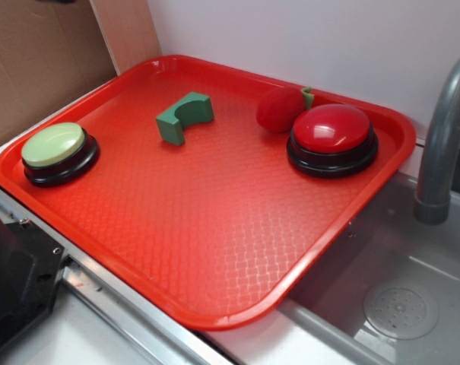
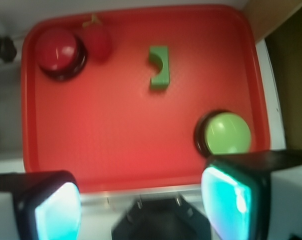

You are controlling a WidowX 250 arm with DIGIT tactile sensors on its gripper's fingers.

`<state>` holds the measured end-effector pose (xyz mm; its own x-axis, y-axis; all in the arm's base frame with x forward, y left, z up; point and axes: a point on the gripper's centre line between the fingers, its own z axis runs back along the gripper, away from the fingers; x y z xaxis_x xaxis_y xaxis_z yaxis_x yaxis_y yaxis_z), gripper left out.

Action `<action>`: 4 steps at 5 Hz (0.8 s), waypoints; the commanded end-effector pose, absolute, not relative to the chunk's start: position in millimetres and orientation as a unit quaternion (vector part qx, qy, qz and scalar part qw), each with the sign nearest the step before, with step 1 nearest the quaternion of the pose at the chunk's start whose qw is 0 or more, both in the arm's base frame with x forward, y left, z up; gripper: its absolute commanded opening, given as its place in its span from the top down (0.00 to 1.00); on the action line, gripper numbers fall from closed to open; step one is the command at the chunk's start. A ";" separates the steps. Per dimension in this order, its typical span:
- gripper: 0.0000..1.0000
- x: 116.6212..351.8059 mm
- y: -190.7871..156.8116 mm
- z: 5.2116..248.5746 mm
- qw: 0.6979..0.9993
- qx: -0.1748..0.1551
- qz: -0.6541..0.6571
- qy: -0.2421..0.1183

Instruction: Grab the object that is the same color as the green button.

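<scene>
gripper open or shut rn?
Open. In the wrist view the gripper shows its two fingertips wide apart with nothing between them, above the tray's near edge.

exterior: looks down at an angle across the red tray (image 1: 214, 228) from its near corner, fairly close
wrist: high above, facing straight down; fingers (image 2: 56, 210) frame the bottom edge
shared: the whole tray

buttons: 2 (image 1: 59, 153) (image 1: 332, 139) | green block: 1 (image 1: 185, 118) | strawberry toy: 1 (image 1: 281, 109) | tray: 1 (image 1: 214, 251)
</scene>
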<state>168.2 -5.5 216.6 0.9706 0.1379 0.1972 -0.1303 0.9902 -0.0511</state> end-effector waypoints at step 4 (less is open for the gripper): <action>0.00 267.6 56.7 54.5 0.956 -0.019 0.246 -0.158</action>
<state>262.2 52.1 44.4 0.8365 0.4851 0.2548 -0.4764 0.8736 -0.0993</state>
